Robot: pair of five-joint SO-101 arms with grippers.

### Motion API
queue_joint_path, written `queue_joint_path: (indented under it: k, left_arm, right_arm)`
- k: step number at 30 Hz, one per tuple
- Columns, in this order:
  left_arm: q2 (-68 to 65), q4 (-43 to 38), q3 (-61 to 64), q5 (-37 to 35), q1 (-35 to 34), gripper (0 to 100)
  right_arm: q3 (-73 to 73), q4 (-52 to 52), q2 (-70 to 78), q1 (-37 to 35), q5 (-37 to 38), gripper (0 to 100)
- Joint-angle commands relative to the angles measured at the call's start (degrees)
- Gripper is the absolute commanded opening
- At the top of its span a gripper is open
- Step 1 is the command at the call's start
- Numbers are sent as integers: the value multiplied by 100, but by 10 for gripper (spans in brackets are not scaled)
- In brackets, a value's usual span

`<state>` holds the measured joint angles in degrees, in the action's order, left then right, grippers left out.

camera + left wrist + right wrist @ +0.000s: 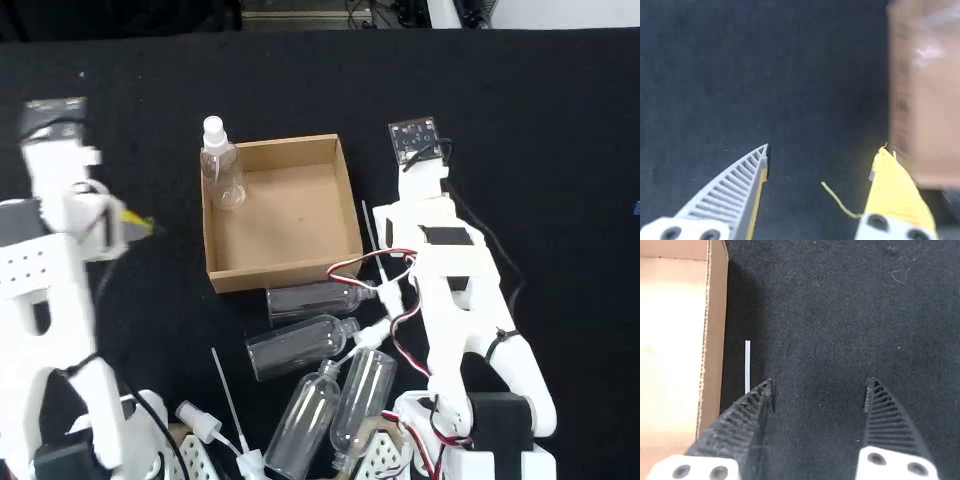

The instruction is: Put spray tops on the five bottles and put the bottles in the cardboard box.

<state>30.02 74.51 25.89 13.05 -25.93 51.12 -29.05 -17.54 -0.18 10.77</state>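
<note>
High view, left to right: the left gripper (822, 152) hangs spread over the bare black counter (520, 120) left of the cardboard box (280, 215), seemingly free for another bottle; one capped bottle (221, 165) stands at the box's upper-left corner, inside or against it I cannot tell; four uncapped bottles (300, 345) lie lower centre beside loose spray tops (198, 420), within both arms' reach; the right gripper (819, 390), likewise spread, sits beside the box's right wall.
</note>
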Motion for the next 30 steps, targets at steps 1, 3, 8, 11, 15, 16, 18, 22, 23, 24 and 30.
queue_joint_path:
  k: [1,3,8,11,15,16,18,22,23,24,30]
  left_arm:
    - [18,-352,435,-35,-286,298]
    - [-9,-343,620,-70,-268,264]
    - [-35,-396,971,-413,708,146]
    - [-44,-360,954,-730,1429,198]
    - [-114,-659,892,-1073,1754,223]
    - [-211,-791,892,-1152,1754,223]
    - [-527,-1002,848,-1327,1754,223]
    - [-1116,-888,462,-1662,1727,223]
    - [-1178,-721,303,-1688,1684,221]
    - [-1196,-527,154,-1714,1578,207]
    - [-1187,1090,-479,-1046,1446,149]
  right_arm:
    - [-22,149,-303,114,-44,265]
    - [-22,149,-303,114,-44,265]
    - [-31,149,-303,114,-44,265]
    - [-31,149,-303,114,-44,265]
    - [-31,149,-303,114,-44,265]
    - [-31,149,-303,114,-44,265]
    - [-31,149,-303,114,-44,265]
    - [-31,149,-303,114,-44,265]
    - [-31,149,-303,114,-44,265]
    - [-31,149,-303,114,-44,265]
    - [-31,149,-303,114,-44,265]
